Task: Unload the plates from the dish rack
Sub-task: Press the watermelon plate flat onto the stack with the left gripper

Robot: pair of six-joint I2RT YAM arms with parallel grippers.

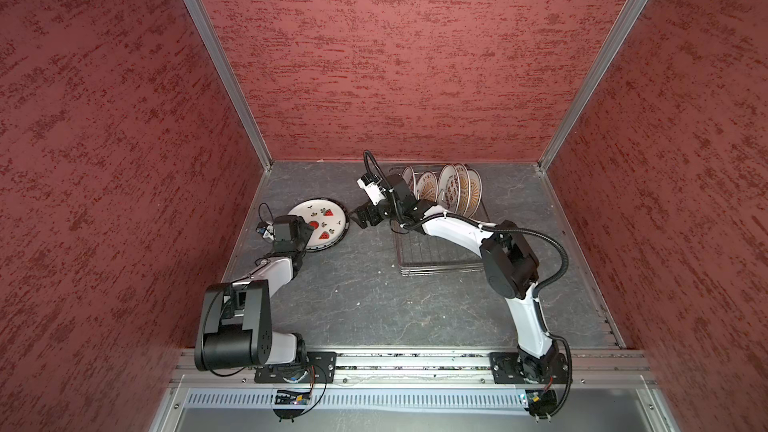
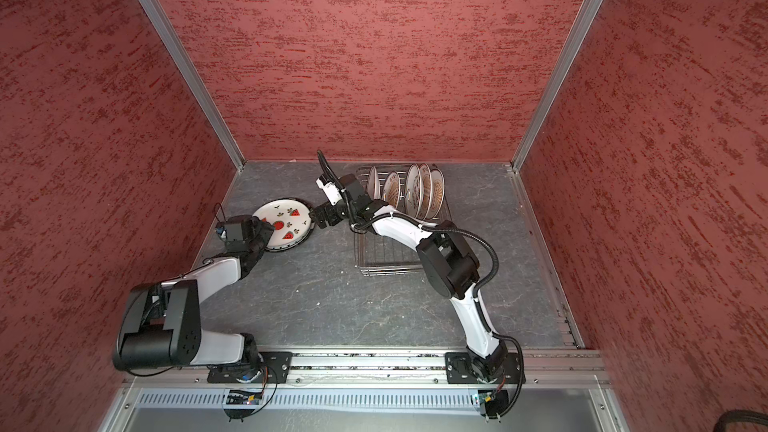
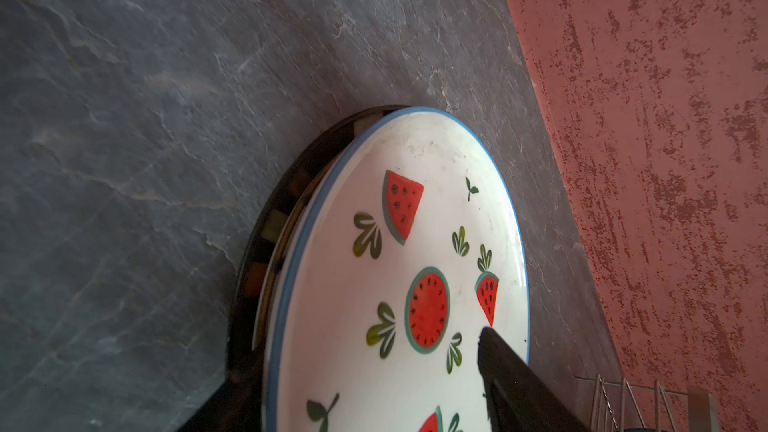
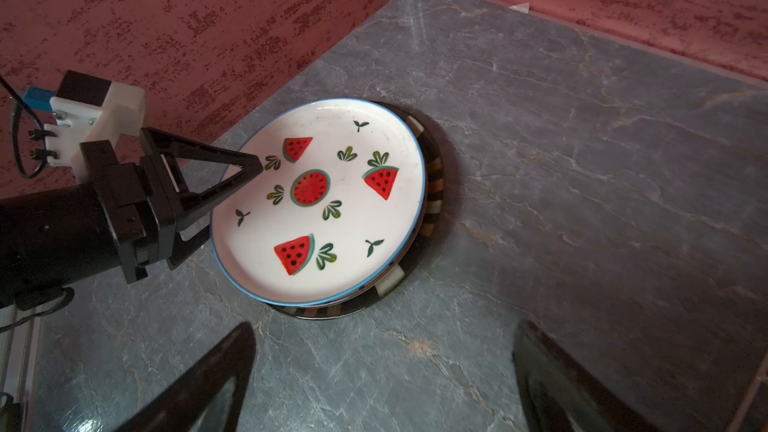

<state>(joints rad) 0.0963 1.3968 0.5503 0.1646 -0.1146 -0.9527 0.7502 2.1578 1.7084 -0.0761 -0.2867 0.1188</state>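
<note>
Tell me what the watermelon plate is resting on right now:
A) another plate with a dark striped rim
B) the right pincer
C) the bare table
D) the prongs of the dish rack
A: in the right wrist view the watermelon plate lies flat on a dark striped plate, whose rim shows beneath it; the stack sits apart from the dish rack.

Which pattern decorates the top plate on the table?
The top plate shows red watermelons and green leaves; clearest from the right wrist.

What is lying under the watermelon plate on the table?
Under the watermelon plate lies a dark striped plate; only a crescent of its rim shows. Its middle is covered, so any plate between them cannot be seen.
</note>
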